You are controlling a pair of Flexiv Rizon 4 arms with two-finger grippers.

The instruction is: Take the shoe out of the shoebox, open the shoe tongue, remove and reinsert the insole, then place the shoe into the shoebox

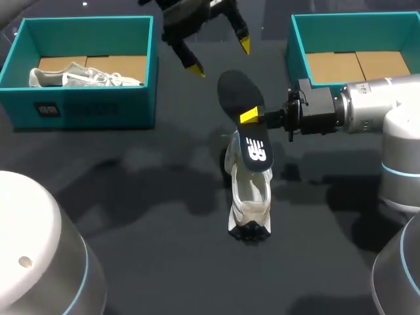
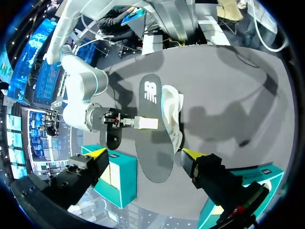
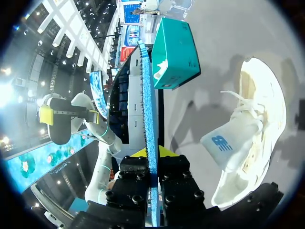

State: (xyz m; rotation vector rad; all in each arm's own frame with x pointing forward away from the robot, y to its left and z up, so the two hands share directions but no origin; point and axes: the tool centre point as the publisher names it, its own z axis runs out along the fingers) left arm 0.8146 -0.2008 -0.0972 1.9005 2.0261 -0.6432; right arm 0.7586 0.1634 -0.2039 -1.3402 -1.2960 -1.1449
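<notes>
A white shoe [image 1: 249,190] stands on the dark table, toe toward the back edge. My right gripper [image 1: 250,117] is shut on a black insole [image 1: 237,92], holding it flat above the shoe. In the right wrist view the insole [image 3: 149,109] runs edge-on out from between the fingers [image 3: 150,155], with the shoe [image 3: 248,143] lying beside them. My left gripper [image 1: 220,57] hangs open just beyond the insole's far end. The left wrist view looks down past that gripper [image 2: 144,153] onto the insole [image 2: 155,138] and the shoe [image 2: 174,114].
A teal shoebox [image 1: 20,72] at the back left holds a second pale shoe [image 1: 79,77]. Another teal shoebox [image 1: 298,62] at the back right shows only its cardboard floor. My right arm [image 1: 374,105] stretches in across the table's right side.
</notes>
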